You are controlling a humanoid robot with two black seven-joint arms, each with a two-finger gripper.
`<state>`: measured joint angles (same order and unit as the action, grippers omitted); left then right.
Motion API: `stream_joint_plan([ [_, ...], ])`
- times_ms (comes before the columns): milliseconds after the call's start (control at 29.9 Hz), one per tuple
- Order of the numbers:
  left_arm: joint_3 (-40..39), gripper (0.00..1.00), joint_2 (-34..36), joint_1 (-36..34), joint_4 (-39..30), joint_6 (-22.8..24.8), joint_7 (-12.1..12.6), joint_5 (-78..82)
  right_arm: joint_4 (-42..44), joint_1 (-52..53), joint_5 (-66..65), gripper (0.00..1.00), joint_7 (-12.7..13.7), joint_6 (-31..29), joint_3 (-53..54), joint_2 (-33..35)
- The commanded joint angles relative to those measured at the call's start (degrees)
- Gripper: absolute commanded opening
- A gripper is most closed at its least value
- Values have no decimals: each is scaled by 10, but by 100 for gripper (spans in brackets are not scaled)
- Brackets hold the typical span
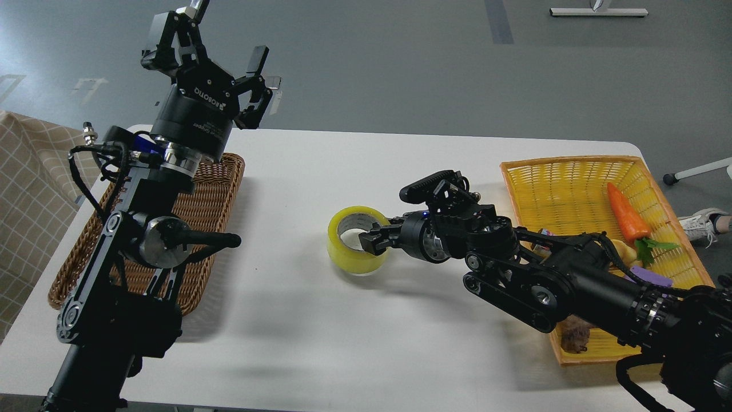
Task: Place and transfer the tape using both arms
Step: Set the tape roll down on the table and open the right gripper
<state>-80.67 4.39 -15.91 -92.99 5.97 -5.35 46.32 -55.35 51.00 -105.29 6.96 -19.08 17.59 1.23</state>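
The tape [353, 250] is a wide yellow roll with a grey-white core. It rests low on the white table [320, 332] near its middle, its hole facing up. My right gripper [373, 240] reaches in from the right and is shut on the roll's right wall, one finger inside the core. My left gripper [220, 48] is raised high at the far left, above the table's back edge. Its fingers are spread open and hold nothing.
A brown wicker basket [214, 197] lies at the left under my left arm. A yellow basket [563, 183] at the right holds a toy carrot [623, 214], a purple block [652, 278] and a small brown toy [575, 337].
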Motion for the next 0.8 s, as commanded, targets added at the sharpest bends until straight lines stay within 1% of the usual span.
stream_joint_plan([
  [0,0,98,1,1,0,0,1,0,0,0,1,0,2,0,0,0],
  [167,-1,98,1,3,0,0,0,0,2,-5,0,1,2,-1,0,1],
  [201,-1,98,1,3,0,0,1,0,2,-4,0,4,2,-3,1,2],
  [234,0,98,1,3,0,0,1,-1,2,-4,0,11,3,-5,1,3],
  [267,0,98,1,3,0,0,1,-1,2,-5,1,14,3,-6,1,3],
  [334,0,98,1,3,0,0,3,-1,2,-6,0,17,3,-6,1,3],
  [401,0,98,1,4,0,0,4,-1,0,-8,1,23,3,-6,2,4],
  [635,0,98,1,10,1,0,3,-2,0,-18,1,24,3,-7,1,5],
  [702,0,98,1,11,1,0,3,-1,-1,-21,1,31,3,-7,2,5],
  [769,0,98,2,12,0,-1,3,-1,-3,-21,2,34,3,-7,2,5],
])
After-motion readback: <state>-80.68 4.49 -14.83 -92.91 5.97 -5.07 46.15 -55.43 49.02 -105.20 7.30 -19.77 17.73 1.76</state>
